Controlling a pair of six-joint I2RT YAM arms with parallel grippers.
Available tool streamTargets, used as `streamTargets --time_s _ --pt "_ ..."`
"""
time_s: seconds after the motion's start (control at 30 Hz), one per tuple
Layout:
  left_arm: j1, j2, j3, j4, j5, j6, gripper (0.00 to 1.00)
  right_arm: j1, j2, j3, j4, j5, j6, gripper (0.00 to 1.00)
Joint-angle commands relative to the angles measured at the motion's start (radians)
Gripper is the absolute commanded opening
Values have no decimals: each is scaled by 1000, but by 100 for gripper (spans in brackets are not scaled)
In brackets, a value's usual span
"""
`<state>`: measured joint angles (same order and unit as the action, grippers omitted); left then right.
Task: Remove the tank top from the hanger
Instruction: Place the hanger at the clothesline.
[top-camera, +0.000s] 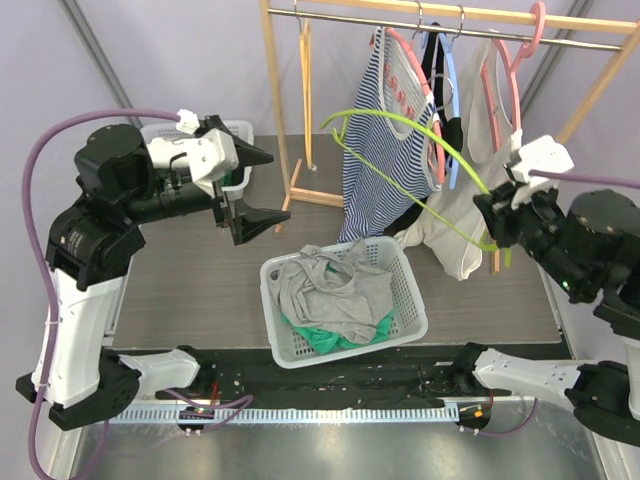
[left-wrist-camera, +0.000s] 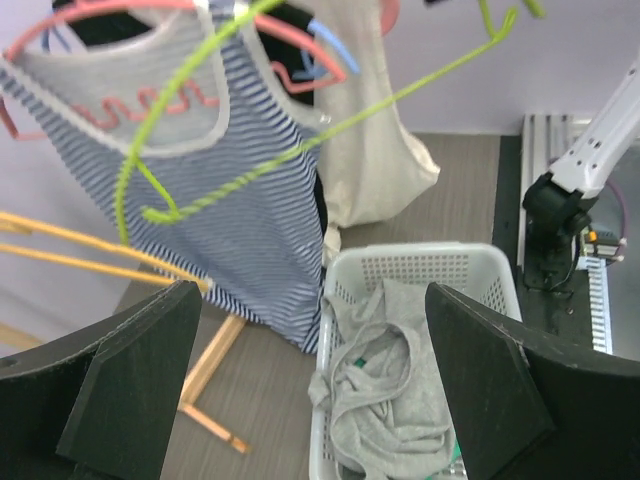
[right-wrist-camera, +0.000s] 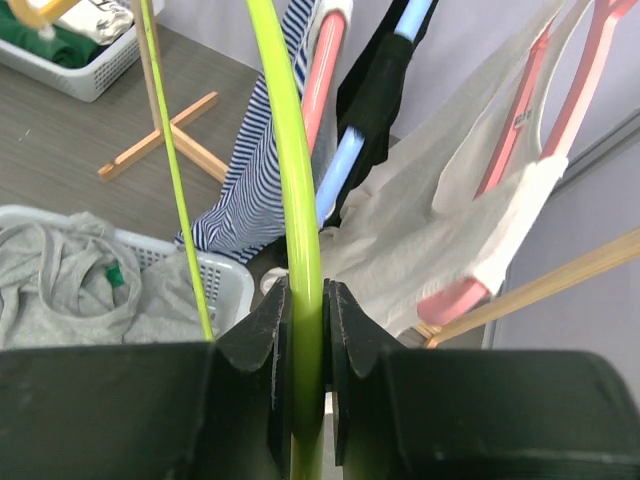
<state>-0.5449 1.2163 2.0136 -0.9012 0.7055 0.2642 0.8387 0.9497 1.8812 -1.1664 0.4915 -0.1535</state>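
Top external: hanger (top-camera: 400, 117) apart from basket (top-camera: 268, 305)

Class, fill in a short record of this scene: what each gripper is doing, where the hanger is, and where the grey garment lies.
left gripper: open, empty, in the air left of the white basket
right gripper: shut on the green hanger
green hanger: bare, held off the rack
grey tank top: crumpled in the white basket
rack: striped tank top hangs here
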Motion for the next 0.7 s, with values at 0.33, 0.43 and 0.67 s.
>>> streamTargets --time_s 0.33,0.43,0.67 --pt "-1 -175 -404 39 -281 -17 100 63 379 389 83 329 63 1" --pt "-1 -181 -397 38 -293 -16 100 155 449 430 100 494 25 1" --pt "-3 -187 -398 31 -296 -10 100 304 546 405 322 751 -177 1"
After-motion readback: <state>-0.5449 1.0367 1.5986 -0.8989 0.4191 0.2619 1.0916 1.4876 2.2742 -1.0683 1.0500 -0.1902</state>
